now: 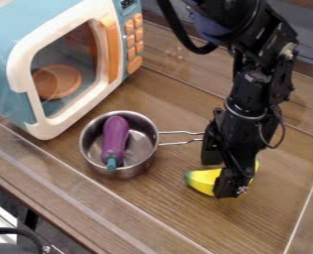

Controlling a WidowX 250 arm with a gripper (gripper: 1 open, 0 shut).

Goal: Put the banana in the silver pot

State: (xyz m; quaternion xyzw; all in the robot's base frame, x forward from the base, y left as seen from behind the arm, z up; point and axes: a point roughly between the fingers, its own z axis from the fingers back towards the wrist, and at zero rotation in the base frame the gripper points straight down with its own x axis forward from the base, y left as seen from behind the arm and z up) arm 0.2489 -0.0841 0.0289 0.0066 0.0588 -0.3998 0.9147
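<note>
The yellow banana (199,180) lies on the wooden table, to the right of the silver pot (127,169). My black gripper (230,186) points straight down over the banana's right half, open, with its fingers low on either side of the fruit and hiding much of it. The pot's thin wire handle (180,138) sticks out toward the gripper. A purple eggplant (113,138) lies inside the pot.
A toy microwave (53,35) stands at the back left with its door closed and an orange plate (60,81) inside. A clear barrier runs along the table's front edge (145,223).
</note>
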